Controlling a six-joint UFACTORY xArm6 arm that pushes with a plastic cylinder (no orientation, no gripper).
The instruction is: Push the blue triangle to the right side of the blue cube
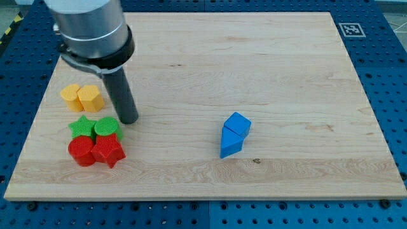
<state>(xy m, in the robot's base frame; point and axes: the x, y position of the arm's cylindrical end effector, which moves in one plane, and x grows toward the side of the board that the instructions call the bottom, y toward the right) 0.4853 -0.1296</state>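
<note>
A blue cube (238,123) sits right of the board's centre. A blue triangle (230,145) lies touching it, just below and slightly to the view's left of the cube. My tip (128,119) rests on the board far to the view's left of both blue blocks, right next to the green cylinder. The rod rises from it toward the view's top left.
At the view's left, two yellow blocks (82,97) sit side by side. Below them are a green star (80,126) and a green cylinder (107,128), then a red cylinder (81,152) and a red star (109,151). The wooden board (267,57) ends at a blue perforated table.
</note>
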